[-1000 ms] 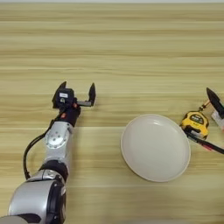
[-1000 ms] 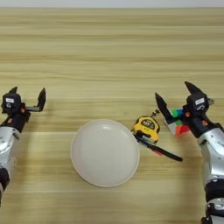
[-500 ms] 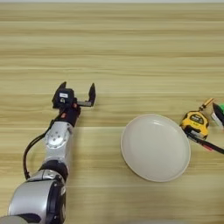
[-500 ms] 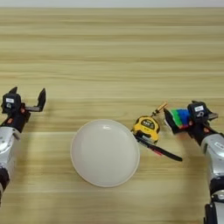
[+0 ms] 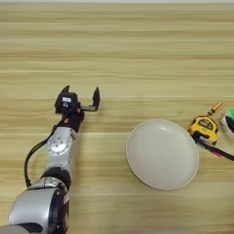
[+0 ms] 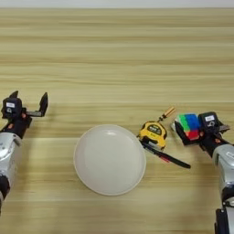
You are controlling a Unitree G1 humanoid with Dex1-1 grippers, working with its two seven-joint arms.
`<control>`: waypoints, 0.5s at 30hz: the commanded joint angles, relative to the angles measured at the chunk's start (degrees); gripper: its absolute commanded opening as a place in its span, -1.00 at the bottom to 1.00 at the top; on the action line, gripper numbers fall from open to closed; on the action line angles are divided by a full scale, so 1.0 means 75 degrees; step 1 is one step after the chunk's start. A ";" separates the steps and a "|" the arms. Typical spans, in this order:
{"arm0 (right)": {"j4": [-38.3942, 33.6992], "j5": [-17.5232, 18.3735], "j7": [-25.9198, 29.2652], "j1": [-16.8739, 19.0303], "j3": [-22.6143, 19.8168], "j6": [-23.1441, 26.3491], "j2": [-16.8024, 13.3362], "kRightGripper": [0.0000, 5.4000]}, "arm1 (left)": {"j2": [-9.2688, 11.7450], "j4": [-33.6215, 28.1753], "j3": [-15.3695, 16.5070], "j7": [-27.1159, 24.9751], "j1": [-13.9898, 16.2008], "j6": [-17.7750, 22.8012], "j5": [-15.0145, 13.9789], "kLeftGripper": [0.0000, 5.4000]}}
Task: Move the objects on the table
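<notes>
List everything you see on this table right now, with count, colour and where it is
plate: one, cream, round, front centre of the table.
tape measure: one, yellow and black, by the plate's right rim, a dark strap trailing right.
puzzle cube: one, green, blue, red and orange faces showing, right of the tape measure, in the right pincer.
small orange stick: one, just behind the tape measure.
table: one, light-brown wood.
left pincer: one, black, open, over bare table at left.
right pincer: one, black, shut on the puzzle cube.
</notes>
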 commanded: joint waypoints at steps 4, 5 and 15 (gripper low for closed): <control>0.0292 -0.0079 0.0105 -0.0170 0.0045 0.0243 -0.0133 0.99 | -0.0001 0.0068 -0.0025 0.0050 -0.0076 0.0004 0.0070 1.00; 0.0313 -0.0086 0.0110 -0.0176 0.0049 0.0253 -0.0132 0.99 | -0.0002 0.0070 -0.0026 0.0053 -0.0079 0.0005 0.0071 1.00; 0.0454 -0.0161 0.0108 -0.0248 0.0090 0.0248 -0.0123 0.69 | -0.0008 0.0077 -0.0037 0.0069 -0.0087 0.0000 0.0079 1.00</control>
